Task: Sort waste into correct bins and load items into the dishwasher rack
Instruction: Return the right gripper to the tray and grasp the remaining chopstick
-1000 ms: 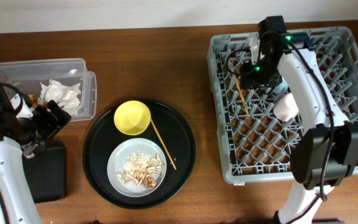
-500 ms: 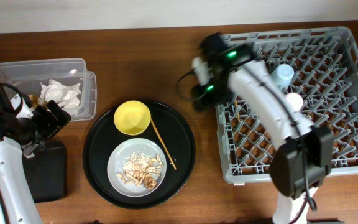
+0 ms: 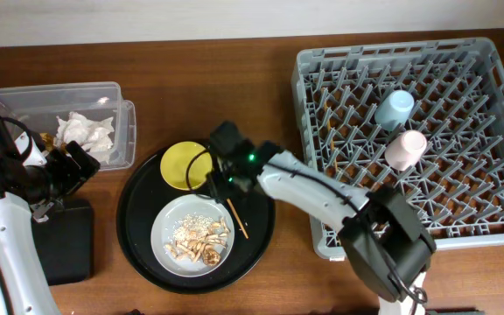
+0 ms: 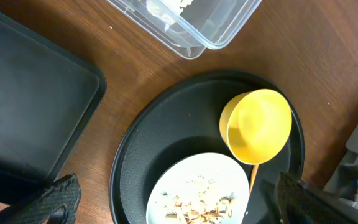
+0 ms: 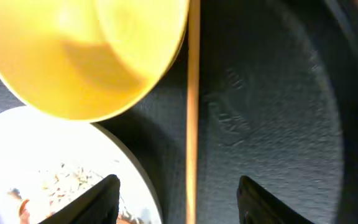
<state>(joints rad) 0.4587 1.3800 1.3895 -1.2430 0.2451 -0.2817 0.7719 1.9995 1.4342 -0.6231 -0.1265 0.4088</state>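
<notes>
The step in hand looks like picking the lone chopstick (image 5: 192,112) off the round black tray (image 3: 256,219), which sits by the near edge of the table about midway along it. To do it well, the right tool (image 5: 179,190) should come straight down with the stick centred in its gap and close across the stick's width. It needs to clear the yellow bowl (image 5: 86,56), whose rim lies just beside the stick's upper stretch. It must also clear the plate (image 5: 48,168) with its crumbs (image 3: 198,238), whose edge runs close by on the same side. A grip nearer the stick's middle would probably keep it from tipping on the way to the dishwasher rack (image 3: 462,175) at the table's right edge. The thin wood lies flat on the tray, so the fingertips likely have to reach almost to the tray floor before closing. The right tool's fingers (image 5: 104,199) are spread wide, one on each side of the chopstick, holding nothing and, as far as can be seen, not touching it. The left tool (image 4: 179,199) hangs near the left edge of the table, likewise spread and empty.
</notes>
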